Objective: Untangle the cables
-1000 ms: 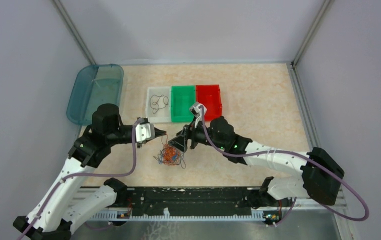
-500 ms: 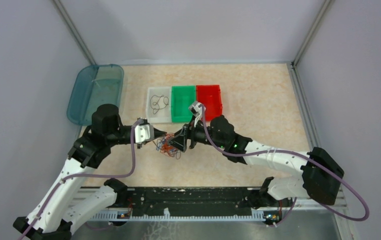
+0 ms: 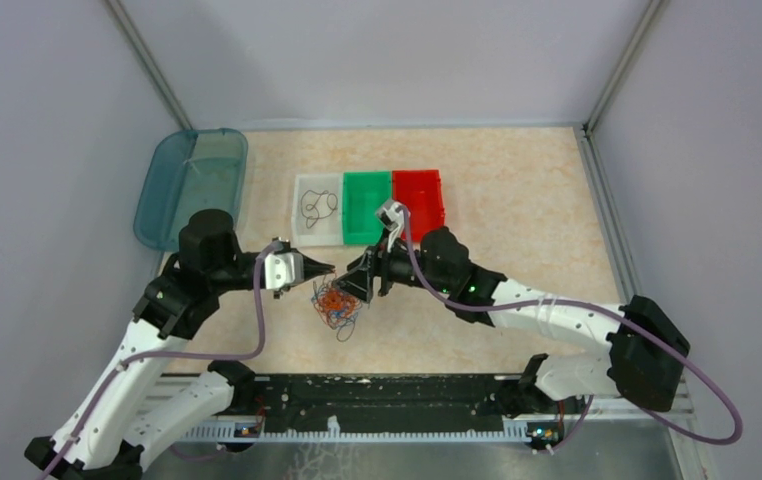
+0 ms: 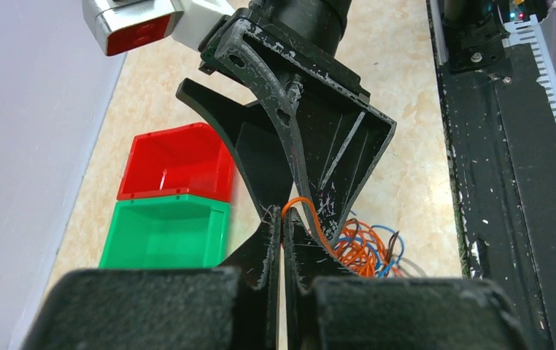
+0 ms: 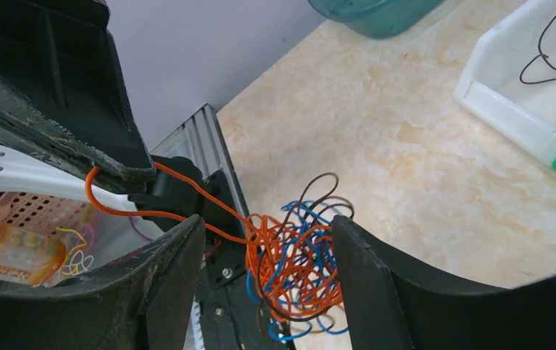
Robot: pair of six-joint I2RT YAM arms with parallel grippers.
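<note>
While the left jaws are pinched shut on a loop of orange wire (image 4: 298, 206), the rest of the cables (image 3: 335, 306), a curly orange, blue and brown clump, trails from that loop between the right jaws, which stand open on either side of it. Farther back on the worktop (image 3: 517, 200), a white bin (image 3: 302, 232) holds one dark wire (image 3: 317, 205).

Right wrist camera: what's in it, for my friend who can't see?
A tangled clump of orange, blue and brown wires sits between the right gripper's open black fingers. One orange wire runs from it up to the left gripper, pinched shut on it. Behind, a white bin holds one dark wire.
</note>
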